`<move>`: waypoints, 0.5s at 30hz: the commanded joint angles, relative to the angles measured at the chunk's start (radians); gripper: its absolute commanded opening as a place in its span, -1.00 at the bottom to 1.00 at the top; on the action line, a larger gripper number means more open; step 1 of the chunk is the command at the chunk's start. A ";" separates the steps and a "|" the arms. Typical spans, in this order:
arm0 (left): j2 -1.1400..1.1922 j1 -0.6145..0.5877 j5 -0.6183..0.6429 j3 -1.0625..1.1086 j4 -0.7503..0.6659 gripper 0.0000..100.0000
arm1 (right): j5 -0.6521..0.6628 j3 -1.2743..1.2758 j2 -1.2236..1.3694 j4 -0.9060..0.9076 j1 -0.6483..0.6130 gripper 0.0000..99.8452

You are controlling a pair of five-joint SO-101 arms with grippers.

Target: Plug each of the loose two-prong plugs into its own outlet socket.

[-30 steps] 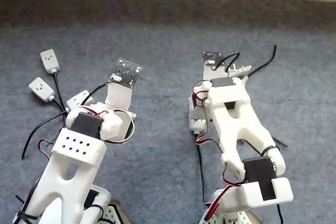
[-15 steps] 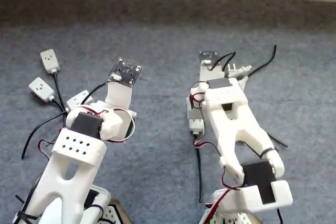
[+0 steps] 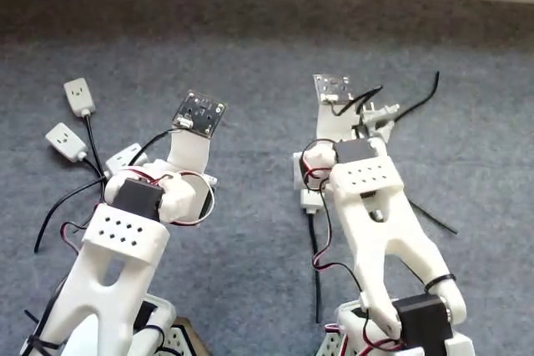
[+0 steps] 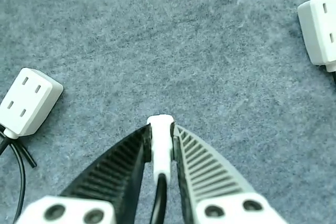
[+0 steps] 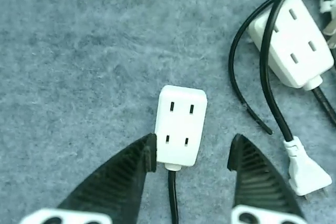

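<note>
Left wrist view, plug pinched in left hand, prongs hidden

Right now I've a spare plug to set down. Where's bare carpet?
Bare: grey carpet between the white arms and beyond them. Crowded: white outlet blocks and black cords beside the left arm; cords by the right gripper.

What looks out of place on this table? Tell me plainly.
One black cord beside the outlet block ends in a bare tip, with no plug or socket on it, so it looks cut. A loose plug lies near it.
</note>
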 commanded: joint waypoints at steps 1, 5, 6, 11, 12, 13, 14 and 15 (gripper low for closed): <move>-0.024 0.015 -0.009 -0.002 -0.017 -0.99 | -0.060 0.005 0.077 -0.096 -0.010 -0.54; -0.024 0.015 -0.009 -0.002 -0.018 -0.99 | -0.103 0.002 0.157 -0.125 -0.012 -0.54; -0.024 0.015 -0.009 -0.002 -0.018 -0.99 | -0.106 0.002 0.159 -0.125 -0.013 -0.54; -0.024 0.015 -0.009 -0.002 -0.018 -0.99 | -0.106 0.010 0.168 -0.128 -0.028 -0.54; -0.024 0.015 -0.009 -0.001 -0.018 -0.99 | -0.107 0.012 0.176 -0.147 -0.025 -0.54; -0.024 0.015 -0.009 -0.001 -0.018 -0.99 | -0.107 0.015 0.186 -0.171 -0.024 -0.54; -0.024 0.015 -0.008 -0.001 -0.018 -0.99 | -0.107 0.018 0.205 -0.188 -0.024 -0.54; -0.024 0.015 -0.008 -0.001 -0.018 -0.99 | -0.107 0.027 0.226 -0.200 -0.024 -0.54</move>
